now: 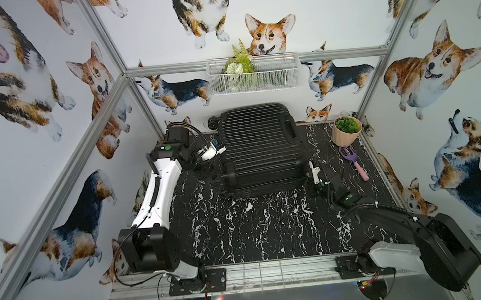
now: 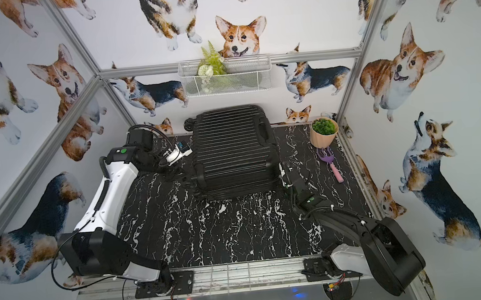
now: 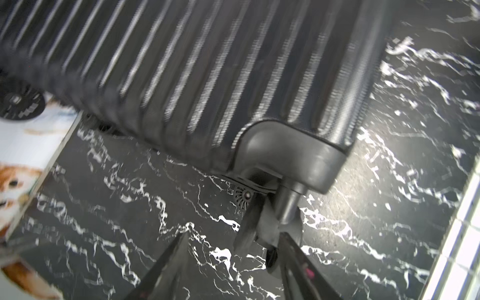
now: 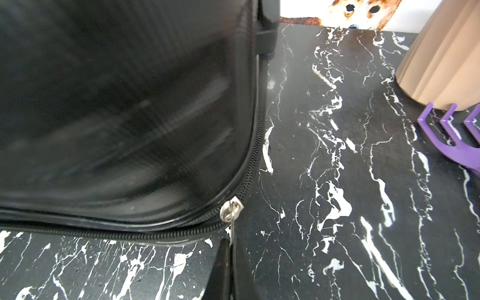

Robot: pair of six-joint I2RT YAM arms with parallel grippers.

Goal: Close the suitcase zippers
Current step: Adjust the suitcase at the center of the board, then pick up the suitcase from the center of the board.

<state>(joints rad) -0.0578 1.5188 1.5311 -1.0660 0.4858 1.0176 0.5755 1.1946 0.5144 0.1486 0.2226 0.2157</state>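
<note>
Though unseen overhead, zipper pull (image 4: pixel 232 210) seems pinched by right end effector (image 4: pixel 231 246); left end effector (image 3: pixel 233 237) open.

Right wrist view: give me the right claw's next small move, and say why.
Probably draw the zipper pull along the zipper track round the suitcase corner. The right claw is shut on it, and it sits right at that corner; which stretch is open I cannot tell.

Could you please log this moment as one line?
suitcase: lid down | right tool: shut on zipper pull | left tool: open beside wheel
</note>
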